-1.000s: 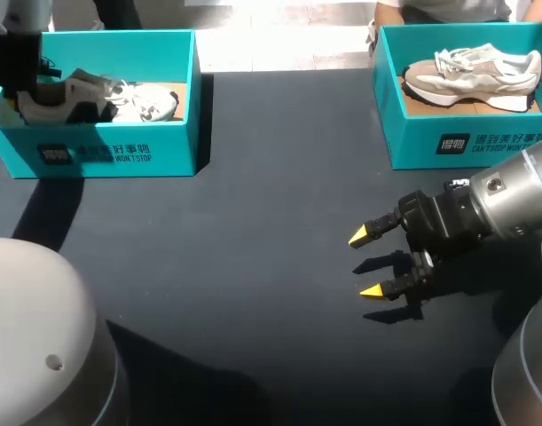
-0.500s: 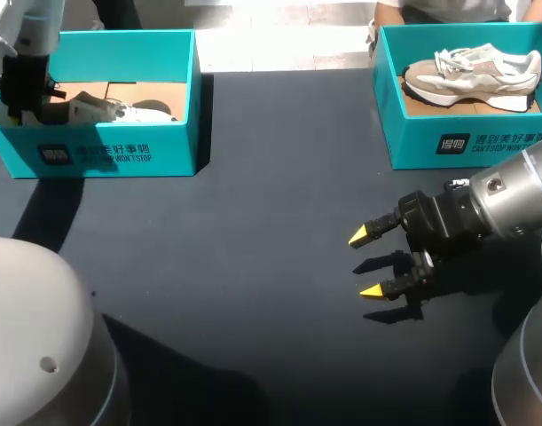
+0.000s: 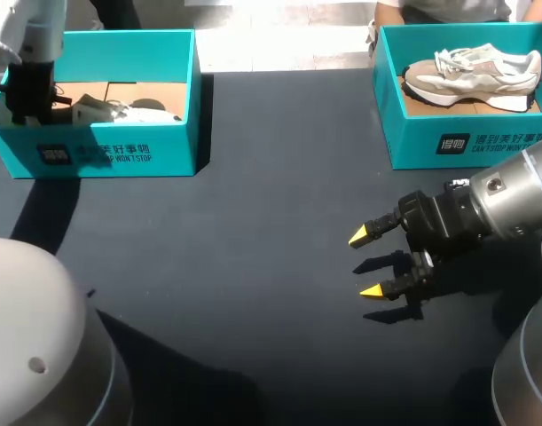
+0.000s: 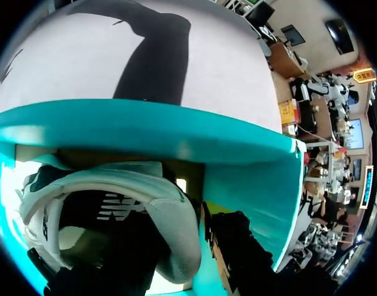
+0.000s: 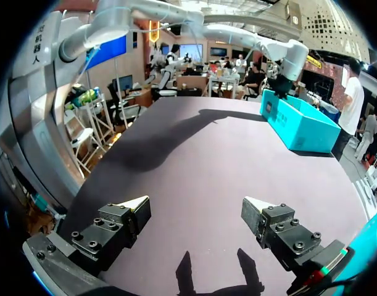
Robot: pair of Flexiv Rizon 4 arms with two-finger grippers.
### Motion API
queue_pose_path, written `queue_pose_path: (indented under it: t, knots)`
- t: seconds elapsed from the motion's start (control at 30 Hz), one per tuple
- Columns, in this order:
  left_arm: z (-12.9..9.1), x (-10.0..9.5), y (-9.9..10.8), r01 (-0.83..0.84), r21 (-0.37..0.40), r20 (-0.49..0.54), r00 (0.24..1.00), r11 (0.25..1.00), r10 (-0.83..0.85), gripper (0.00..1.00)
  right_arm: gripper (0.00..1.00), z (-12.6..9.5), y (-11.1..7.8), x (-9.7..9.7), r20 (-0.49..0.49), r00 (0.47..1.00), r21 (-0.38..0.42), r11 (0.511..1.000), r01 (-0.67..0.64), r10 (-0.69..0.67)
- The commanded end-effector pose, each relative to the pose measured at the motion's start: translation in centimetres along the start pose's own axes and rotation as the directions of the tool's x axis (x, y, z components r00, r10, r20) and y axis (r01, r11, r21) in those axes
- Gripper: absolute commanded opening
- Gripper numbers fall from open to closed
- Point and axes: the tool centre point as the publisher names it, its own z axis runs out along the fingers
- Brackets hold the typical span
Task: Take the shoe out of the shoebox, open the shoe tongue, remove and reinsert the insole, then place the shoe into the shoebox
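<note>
Over the table (image 3: 253, 266), the head view alone shows both arms: left gripper (image 3: 27, 93) down in the shoebox (image 3: 120, 155) at the heel of the shoe (image 3: 129, 111), right gripper (image 3: 366, 263) spread wide, holding nothing. Left wrist view: the heel collar looms close inside the box; whether it is gripped cannot be told. Right wrist view: fingers apart above the tabletop, shoebox far ahead.

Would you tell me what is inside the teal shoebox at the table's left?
A light shoe lies on cardboard inside, with the left tool down at its heel. The shoebox front wall covers the shoe's underside; whether the tool grips it is unclear.
</note>
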Motion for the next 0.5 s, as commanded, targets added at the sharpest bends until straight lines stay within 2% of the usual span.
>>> queue_pose_path:
  t: [0.03,0.23,0.5]
  knots:
    - [0.3,-0.1,0.0,-0.003,0.0,0.005,1.0,1.0,0.003,0.47,1.0,0.2,0.1,0.0,0.002,1.0,0.005,1.0,-0.001,0.001]
    - [-1.0,0.2,-0.4,0.006,-0.024,0.013,1.0,1.0,-0.006,0.5,1.0,0.2,0.1,0.0,0.002,1.0,0.005,1.0,-0.001,0.001]
    - [-3.0,0.0,-0.4,0.013,-0.068,0.014,1.0,0.998,-0.012,0.66,1.0,0.2,0.1,0.0,0.002,1.0,0.005,1.0,-0.001,0.001]
